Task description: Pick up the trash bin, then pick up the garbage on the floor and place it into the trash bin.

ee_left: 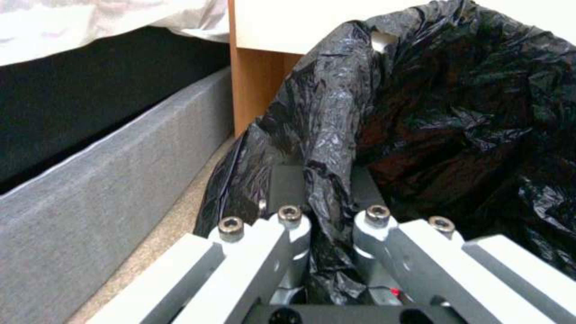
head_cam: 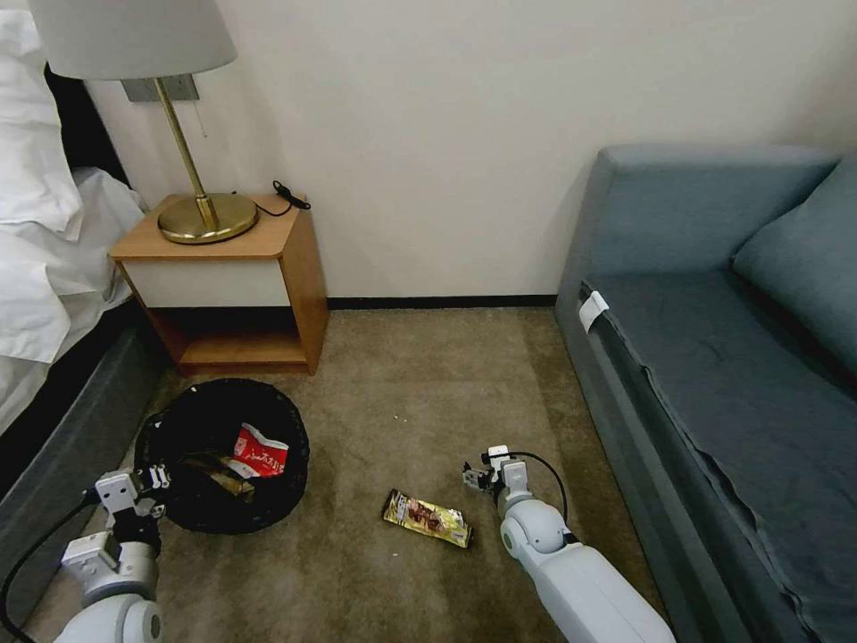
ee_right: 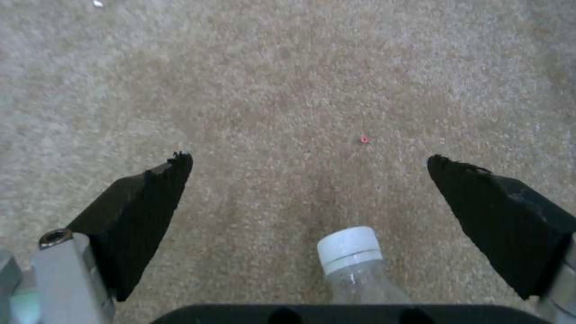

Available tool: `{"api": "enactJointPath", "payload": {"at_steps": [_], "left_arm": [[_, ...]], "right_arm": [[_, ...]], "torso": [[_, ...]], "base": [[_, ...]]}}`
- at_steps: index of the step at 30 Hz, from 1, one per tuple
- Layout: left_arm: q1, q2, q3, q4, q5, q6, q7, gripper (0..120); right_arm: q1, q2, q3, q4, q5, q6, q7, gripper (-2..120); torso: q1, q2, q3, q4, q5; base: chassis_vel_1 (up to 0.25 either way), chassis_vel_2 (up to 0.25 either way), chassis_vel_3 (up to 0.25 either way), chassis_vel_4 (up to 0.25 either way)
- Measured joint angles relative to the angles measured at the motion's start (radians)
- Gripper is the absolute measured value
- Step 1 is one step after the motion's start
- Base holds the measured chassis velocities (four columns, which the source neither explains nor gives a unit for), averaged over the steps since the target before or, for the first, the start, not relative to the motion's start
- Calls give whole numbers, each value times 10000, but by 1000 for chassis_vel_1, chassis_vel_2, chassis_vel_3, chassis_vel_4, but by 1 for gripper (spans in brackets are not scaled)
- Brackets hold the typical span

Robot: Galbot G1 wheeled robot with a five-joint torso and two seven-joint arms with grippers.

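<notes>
The left claw (head_cam: 153,494) is clamped on the near-left rim of the trash bin (head_cam: 223,454), and in the left wrist view the crinkled black bag liner (ee_left: 336,148) is pinched tight between its closed fingers (ee_left: 288,225). The bin sits on the carpet (head_cam: 420,375) on the left, just in front of the wooden nightstand (head_cam: 234,268) and beside the grey bed base (head_cam: 62,446). Inside it lie a red-and-white snack packet (head_cam: 262,452) and a darker wrapper (head_cam: 219,473).

Over on the right, the right claw (head_cam: 476,476) hangs low above the carpet, fingers (ee_right: 144,211) spread wide and gripping nothing. Below them, on the carpet, lies a clear plastic bottle (ee_right: 357,265) with a white cap pointing away from the wrist.

A long gold bar wrapper (head_cam: 427,517) lies flat on the floor between the two arms, just left of the right claw and right of the bin, touching neither.

The blue-grey sofa (head_cam: 714,357) runs along the right side. A brass lamp (head_cam: 201,210) stands on the nightstand.
</notes>
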Motion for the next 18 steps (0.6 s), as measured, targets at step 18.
{"api": "enactJointPath", "payload": {"at_steps": [18], "left_arm": [[-41,7,-37,206,39,-109,3,3]], "right_arm": [[839,-1930,-1625,1090,1848,-2381,203,100]], "torso": [[0,0,0,0,0]], "base": [[0,0,0,0]]}}
